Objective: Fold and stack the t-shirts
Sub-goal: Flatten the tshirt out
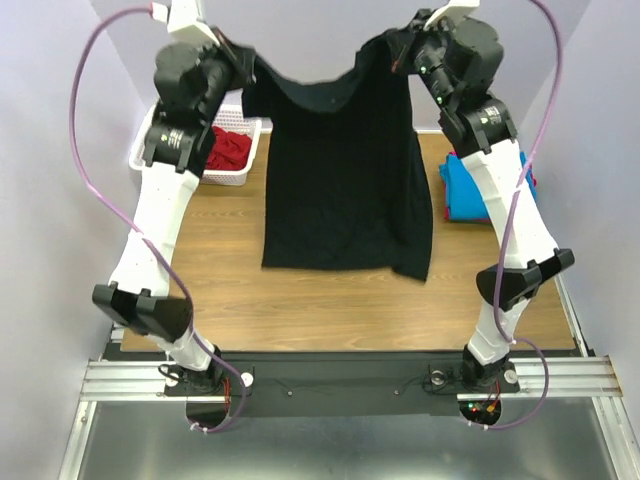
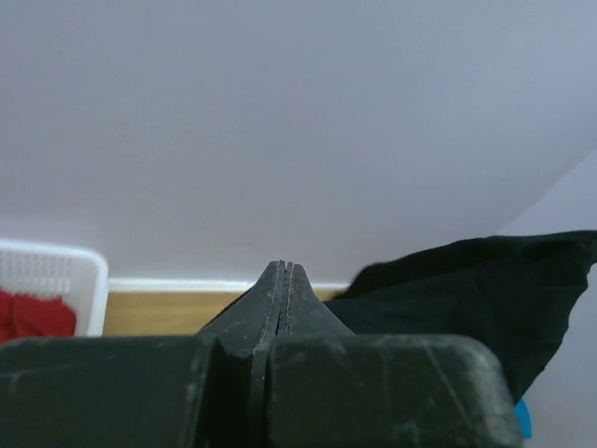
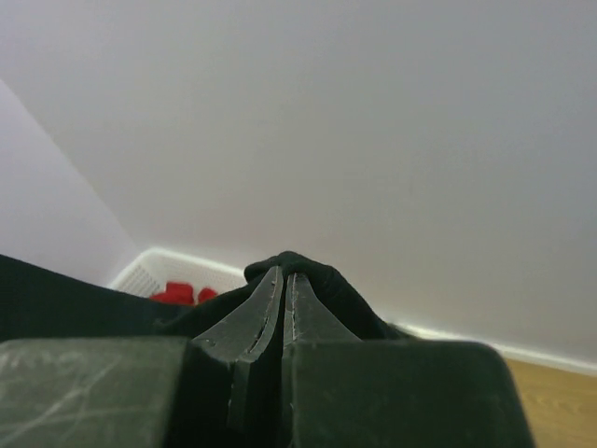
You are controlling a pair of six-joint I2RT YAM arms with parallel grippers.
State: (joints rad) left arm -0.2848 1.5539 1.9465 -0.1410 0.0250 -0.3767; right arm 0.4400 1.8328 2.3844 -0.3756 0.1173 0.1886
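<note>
The black t-shirt (image 1: pixel 345 180) hangs spread out in the air above the wooden table (image 1: pixel 330 310), with its hem just over the wood. My left gripper (image 1: pixel 252 72) is shut on its left shoulder; in the left wrist view the jaws (image 2: pixel 283 269) are pressed together and black cloth (image 2: pixel 466 289) trails off to the right. My right gripper (image 1: pixel 392 52) is shut on the right shoulder, and black cloth (image 3: pixel 308 266) bunches over its tips (image 3: pixel 284 275). A folded turquoise-blue t-shirt (image 1: pixel 462 190) lies at the right. Red t-shirts (image 1: pixel 228 150) lie in the basket.
The white lattice basket (image 1: pixel 240 175) stands at the table's back left; it also shows in the left wrist view (image 2: pixel 47 261) and the right wrist view (image 3: pixel 149 266). White walls close off the back and sides. A metal rail carries the arm bases at the near edge.
</note>
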